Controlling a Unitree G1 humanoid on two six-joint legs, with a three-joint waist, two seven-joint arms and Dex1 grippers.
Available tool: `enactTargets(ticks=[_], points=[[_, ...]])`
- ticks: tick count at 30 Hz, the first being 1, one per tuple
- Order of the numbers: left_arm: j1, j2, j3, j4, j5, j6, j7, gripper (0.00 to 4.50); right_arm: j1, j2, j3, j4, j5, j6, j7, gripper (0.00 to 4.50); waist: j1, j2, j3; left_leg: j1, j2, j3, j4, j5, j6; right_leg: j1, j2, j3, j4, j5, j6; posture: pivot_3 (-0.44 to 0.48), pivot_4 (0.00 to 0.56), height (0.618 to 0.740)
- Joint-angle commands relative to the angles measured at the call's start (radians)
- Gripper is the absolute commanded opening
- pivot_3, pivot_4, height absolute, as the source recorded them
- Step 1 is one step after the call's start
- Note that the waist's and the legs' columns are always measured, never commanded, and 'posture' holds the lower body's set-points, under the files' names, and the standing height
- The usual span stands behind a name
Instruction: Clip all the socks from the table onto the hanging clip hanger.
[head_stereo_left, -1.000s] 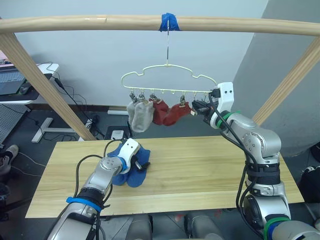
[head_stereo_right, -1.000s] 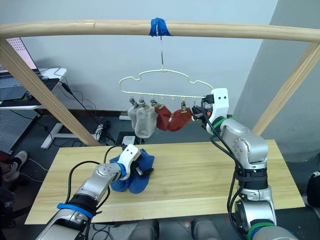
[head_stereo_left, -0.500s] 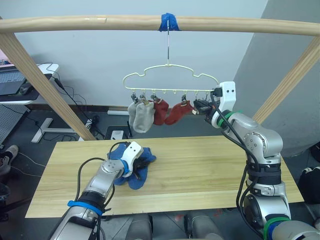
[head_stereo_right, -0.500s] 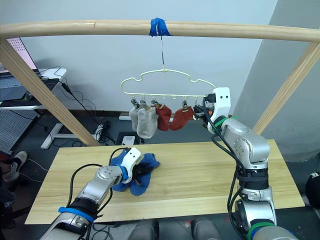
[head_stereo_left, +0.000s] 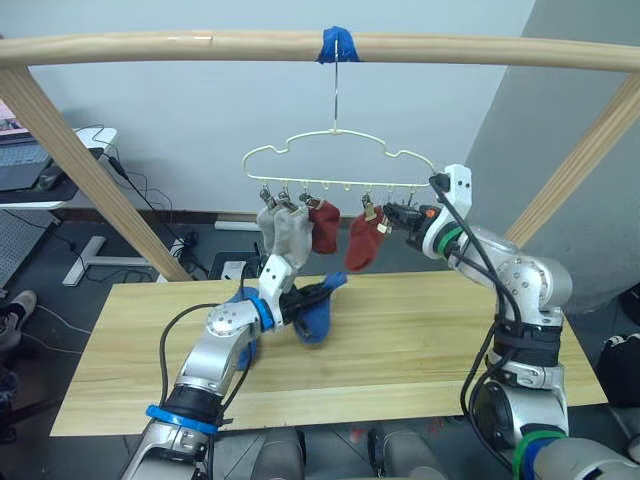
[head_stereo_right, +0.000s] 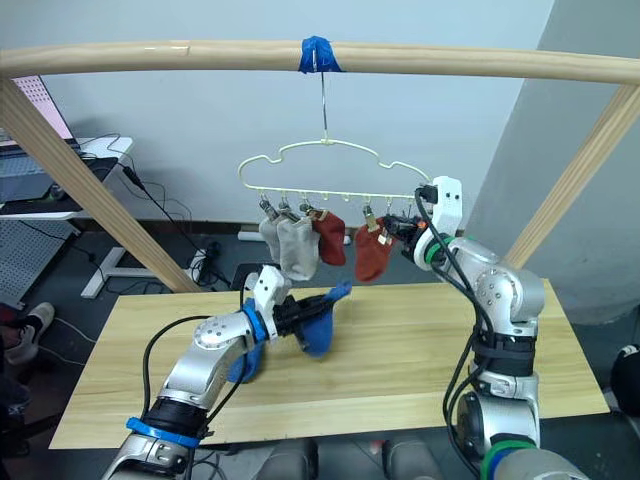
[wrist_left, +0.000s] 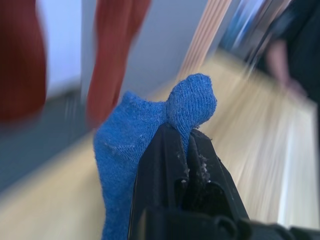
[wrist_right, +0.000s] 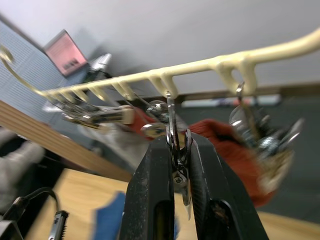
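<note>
The left pincer (wrist_left: 186, 145) pinches a blue knit ankle sock (head_stereo_left: 318, 305) above the pale plank surface (head_stereo_left: 400, 340), while the right pincer (wrist_right: 176, 150) squeezes a small metal clip (wrist_right: 172, 131) at 3 o'clock on the cream-yellow wire hanger (head_stereo_left: 335, 160).

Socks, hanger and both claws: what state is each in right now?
Grey socks: clipped, hanging.
Red socks: clipped, hanging.
Blue sock: lifted off the table, pinched in the left claw.
Second blue sock: on the table.
Clip hanger: on the rail.
Right claw: shut on a clip.

Both arms were silver-grey metal with rounded joints and black cables looping along them. The left arm (head_stereo_left: 215, 350) wore blue bands; the right arm (head_stereo_left: 520, 290) wore green bands and a white wrist housing.
</note>
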Motion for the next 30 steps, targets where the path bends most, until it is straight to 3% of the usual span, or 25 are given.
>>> enactTargets(ticks=[1, 13, 30], points=[[-0.016, -0.012, 0.004, -0.058, 0.006, -0.084, 0.016, 0.03, -0.038, 0.045, -0.103, -0.01, 0.065, 0.083, -0.083, 0.1, -0.002, 0.0, 0.0, 0.0, 0.0, 0.0, 0.0, 0.0, 0.0, 0.0, 0.0, 0.0, 0.0, 0.0, 0.0, -0.007, 0.146, 0.74], [-0.038, -0.032, -0.023, -0.056, 0.022, -0.133, 0.041, 0.03, -0.065, 0.103, -0.181, -0.022, 0.114, 0.141, -0.181, 0.1, -0.007, 0.0, 0.0, 0.0, 0.0, 0.0, 0.0, 0.0, 0.0, 0.0, 0.0, 0.0, 0.0, 0.0, 0.0, -0.012, 0.151, 0.74], [-0.043, -0.047, 0.002, -0.05, -0.034, -0.054, 0.056, 0.03, -0.068, 0.101, -0.192, -0.022, 0.163, 0.152, -0.221, 0.1, -0.009, 0.0, 0.0, 0.0, 0.0, 0.0, -0.001, 0.0, 0.0, 0.0, 0.0, 0.0, -0.001, 0.0, 0.0, -0.015, 0.154, 0.74]])
